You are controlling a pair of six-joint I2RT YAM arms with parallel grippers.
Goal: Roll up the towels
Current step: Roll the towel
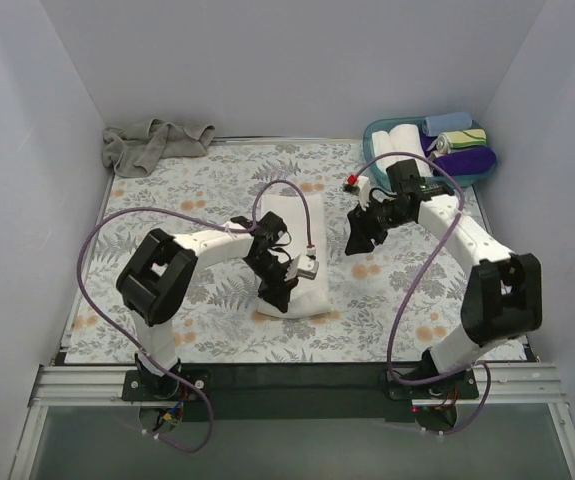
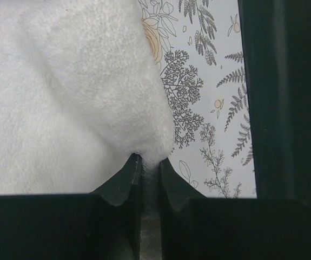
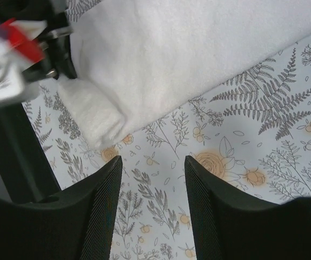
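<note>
You have the large white rectangular terry towel (image 1: 292, 215) lying lengthwise mid-way across the fern-printed table cover (image 1: 167, 200). Behind it and well to its left, by the back edge, lies the crumpled grey-beige terry towel (image 1: 152, 142). Behind it to the right stands the teal plastic basket (image 1: 374, 130), with rolled cloths (image 1: 404, 140) in it. The left gripper (image 2: 147, 162) pinches the white towel's near end. The right gripper (image 3: 152, 162) hangs just right of it, not touching.
</note>
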